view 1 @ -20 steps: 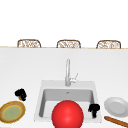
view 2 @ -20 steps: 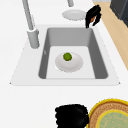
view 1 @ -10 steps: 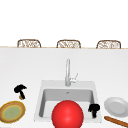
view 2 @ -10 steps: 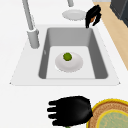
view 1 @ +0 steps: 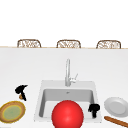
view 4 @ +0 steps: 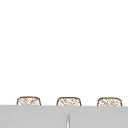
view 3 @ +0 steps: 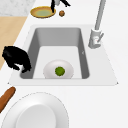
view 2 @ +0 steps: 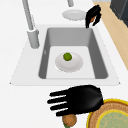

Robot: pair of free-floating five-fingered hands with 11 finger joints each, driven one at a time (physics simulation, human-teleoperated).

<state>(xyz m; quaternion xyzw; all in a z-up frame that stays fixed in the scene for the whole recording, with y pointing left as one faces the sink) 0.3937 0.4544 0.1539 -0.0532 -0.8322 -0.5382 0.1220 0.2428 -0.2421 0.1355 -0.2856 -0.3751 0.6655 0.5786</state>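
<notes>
I see my left hand (view 2: 80, 100) hovering over the counter with its fingers straight and spread, holding nothing. A small brown round thing (view 2: 69, 120) sits just under it at about 6 o'clock of the fingers, though I cannot tell whether they touch. At 3 o'clock from that hand lies the brown plate with a yellow-green middle (view 2: 112, 117), its rim just beside the palm. In the front view the same hand (view 1: 20, 89) sits at 9 o'clock of the sink (view 1: 40, 100). My right hand (view 1: 94, 108) hangs at the sink's right front corner with its fingers curled downward and nothing in them. At 3 o'clock from it rests a white plate (view 1: 116, 106), with a brown rolling pin (view 1: 116, 121) near 5 o'clock. Down in the basin a white dish (view 2: 68, 62) carries a small green ball (view 2: 67, 56). The faucet (view 1: 68, 72) stands at 12 o'clock of the sink.
</notes>
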